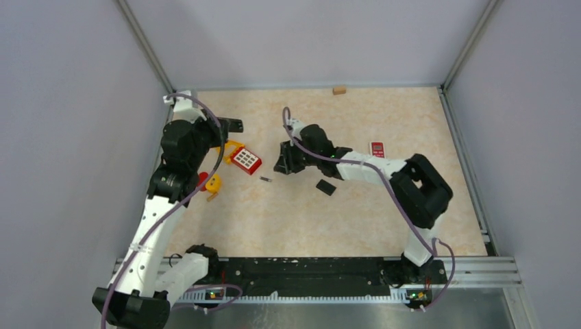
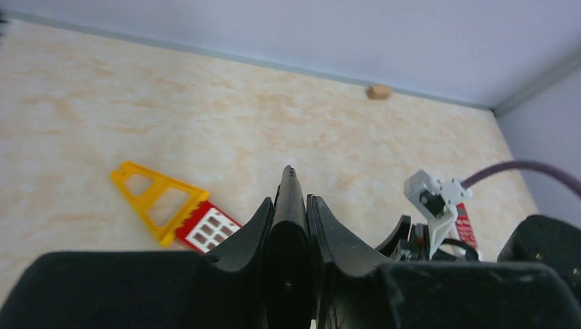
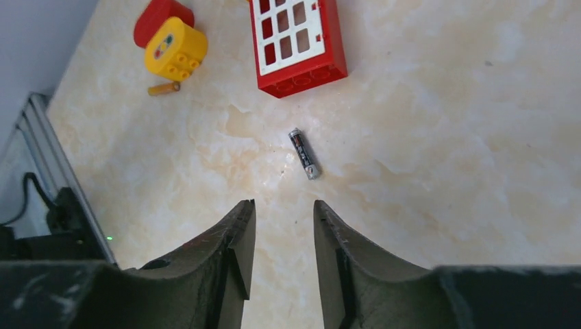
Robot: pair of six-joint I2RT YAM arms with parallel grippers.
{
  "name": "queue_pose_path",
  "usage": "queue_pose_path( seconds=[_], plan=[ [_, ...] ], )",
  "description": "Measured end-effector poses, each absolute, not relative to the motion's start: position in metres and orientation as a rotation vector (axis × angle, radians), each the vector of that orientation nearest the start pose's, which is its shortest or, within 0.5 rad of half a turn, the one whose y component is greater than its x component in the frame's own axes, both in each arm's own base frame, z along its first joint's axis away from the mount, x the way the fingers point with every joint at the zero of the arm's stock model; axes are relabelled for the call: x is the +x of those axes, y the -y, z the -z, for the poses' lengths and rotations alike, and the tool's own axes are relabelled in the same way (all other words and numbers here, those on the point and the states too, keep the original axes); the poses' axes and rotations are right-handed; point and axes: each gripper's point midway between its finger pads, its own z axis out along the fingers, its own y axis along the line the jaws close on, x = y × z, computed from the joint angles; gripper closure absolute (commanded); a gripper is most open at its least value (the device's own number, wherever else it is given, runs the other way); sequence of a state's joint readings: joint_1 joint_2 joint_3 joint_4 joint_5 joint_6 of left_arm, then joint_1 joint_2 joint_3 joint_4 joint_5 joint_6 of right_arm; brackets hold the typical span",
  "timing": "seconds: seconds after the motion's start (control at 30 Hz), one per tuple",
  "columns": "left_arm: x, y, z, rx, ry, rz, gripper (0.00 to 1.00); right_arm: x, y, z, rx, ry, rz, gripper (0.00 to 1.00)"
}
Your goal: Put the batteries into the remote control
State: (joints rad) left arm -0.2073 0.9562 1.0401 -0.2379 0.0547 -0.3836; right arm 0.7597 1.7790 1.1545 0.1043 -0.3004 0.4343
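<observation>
**Right gripper (image 3: pixel 282 205) lining up on a loose battery (image 3: pixel 304 153)**

Right gripper, its black fingers parted and holding nothing, is hovering low over the pale marbled tabletop (image 1: pixel 384 226). The small dark cylindrical battery with a silver end is lying flat just beyond its fingertips. In the top view the cell (image 1: pixel 266 179) is sitting just left of that gripper (image 1: pixel 279 168) and on the near side of a red toy brick with a white window grid (image 1: pixel 246 160). To the left, the left gripper (image 2: pixel 289 200) is clamping a slim black bar (image 2: pixel 289 188) off the table. That bar is probably the remote control, though the pictures are not settling that.

The step in hand appears to be picking up the battery. The cell is lying a little askew and slightly right of the gap between the fingers. A good approach would be shifting until it sits midway between them and turning the wrist until they face the barrel squarely. The fingers should then be lowering until the tips are almost brushing the table, closing on the middle of the barrel rather than an end. A round cell rolls easily, so a slow, even close is the safer choice. The red brick beyond is leaving room, but a long overshoot would be nudging it.
</observation>
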Motion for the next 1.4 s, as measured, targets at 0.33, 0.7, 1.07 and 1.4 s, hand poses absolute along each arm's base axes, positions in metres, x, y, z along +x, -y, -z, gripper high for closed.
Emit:
queue_pose_path(
  seconds=[0.33, 0.7, 1.07, 1.4],
  plan=[
    [0.326, 0.038, -0.332, -0.344, -1.684, 0.223, 1.0, 0.323, -0.444, -0.056, -0.893, -2.139, -0.784, 0.51],
    [0.321, 0.008, -0.326, -0.457, -1.673, 0.064, 1.0, 0.321, -0.462, -0.029, -1.107, -2.064, -0.548, 0.57],
    [0.318, 0.004, -0.326, -0.467, -1.668, 0.043, 1.0, 0.316, -0.463, -0.028, -1.148, -2.031, -0.431, 0.92],
    [0.322, 0.016, -0.309, -0.437, -1.718, 0.101, 1.0, 0.314, -0.444, -0.03, -1.036, -2.098, -0.443, 0.97]
  ],
)
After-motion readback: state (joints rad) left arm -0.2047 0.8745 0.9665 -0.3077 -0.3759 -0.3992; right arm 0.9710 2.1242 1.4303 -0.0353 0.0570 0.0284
